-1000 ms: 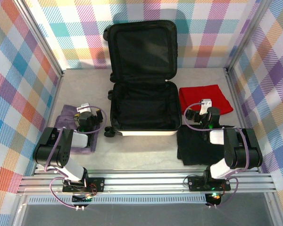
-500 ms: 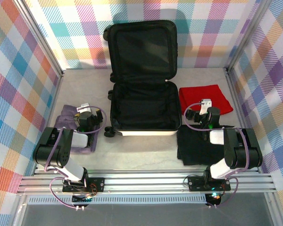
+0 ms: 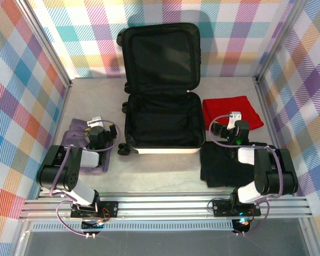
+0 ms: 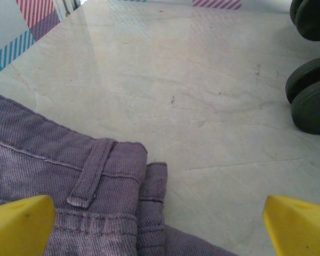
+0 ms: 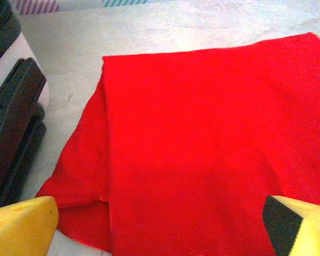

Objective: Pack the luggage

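**Operator:** The left pincer point(image 4: 160, 228)?

**Spotter:** Your left pincer is spread as wide as it goes and grips nothing. One yellow fingertip point(image 4: 18, 224) hangs over the folded purple ribbed-fabric trousers point(image 4: 69, 176), and the other hangs over the pale stone-look table point(image 4: 202, 80). I can't tell whether it touches the cloth.

**Operator:** The right pincer point(image 5: 160, 226)?

**Spotter:** Yours is equally wide and empty. The folded red cloth point(image 5: 192, 138) lies just ahead of and beneath its tips, and a folded black garment point(image 3: 218, 168) lies behind it, under your arm.

**Operator:** And the small white hard-shell suitcase with black lining point(image 3: 161, 122)?

**Spotter:** It lies open between your two pincers, with its lid raised on the far side. Its black wheels point(image 4: 312, 96) sit ahead and to the right of your left pincer. Its black side handle point(image 5: 13, 128) sits just left of your right pincer.
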Tool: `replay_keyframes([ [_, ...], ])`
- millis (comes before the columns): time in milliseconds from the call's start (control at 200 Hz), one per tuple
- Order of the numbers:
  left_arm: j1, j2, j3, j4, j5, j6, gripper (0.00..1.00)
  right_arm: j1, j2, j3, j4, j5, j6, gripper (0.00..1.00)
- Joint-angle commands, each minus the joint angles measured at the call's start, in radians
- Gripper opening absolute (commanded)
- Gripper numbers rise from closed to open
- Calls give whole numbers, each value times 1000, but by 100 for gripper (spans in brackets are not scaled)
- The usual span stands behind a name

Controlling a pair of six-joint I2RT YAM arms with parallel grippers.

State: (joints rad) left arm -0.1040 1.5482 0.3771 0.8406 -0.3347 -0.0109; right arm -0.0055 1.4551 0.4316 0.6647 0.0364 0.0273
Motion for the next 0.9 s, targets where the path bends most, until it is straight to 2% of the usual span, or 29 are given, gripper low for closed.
replay_keyframes([
  [0,-13,-87,70,-141,-44,-6,100,4,-93,75,-148,57,38,99],
  [95,-13,-171,132,-290,-26,7,100,4,-161,104,-191,66,30,99],
  [160,-13,-239,152,-315,-43,-4,100,4,-219,141,-238,77,31,99],
  [230,-15,-326,188,-367,-46,-48,100,5,-261,223,-377,93,53,99],
  [305,-17,-394,293,-558,-66,-102,100,6,-287,299,-512,93,75,99],
  [490,-24,-459,525,-966,-99,-159,100,6,-384,357,-640,74,128,99],
  [625,-25,-485,631,-1231,-146,-292,100,8,-382,487,-842,-73,164,100],
  [710,-25,-483,684,-1370,-165,-389,100,50,-372,560,-941,-148,195,100],
  [810,-29,-484,707,-1453,32,-402,100,123,-362,617,-1020,-175,197,99],
  [895,-51,-502,717,-1506,137,-416,96,142,-345,659,-1108,-158,242,99],
])
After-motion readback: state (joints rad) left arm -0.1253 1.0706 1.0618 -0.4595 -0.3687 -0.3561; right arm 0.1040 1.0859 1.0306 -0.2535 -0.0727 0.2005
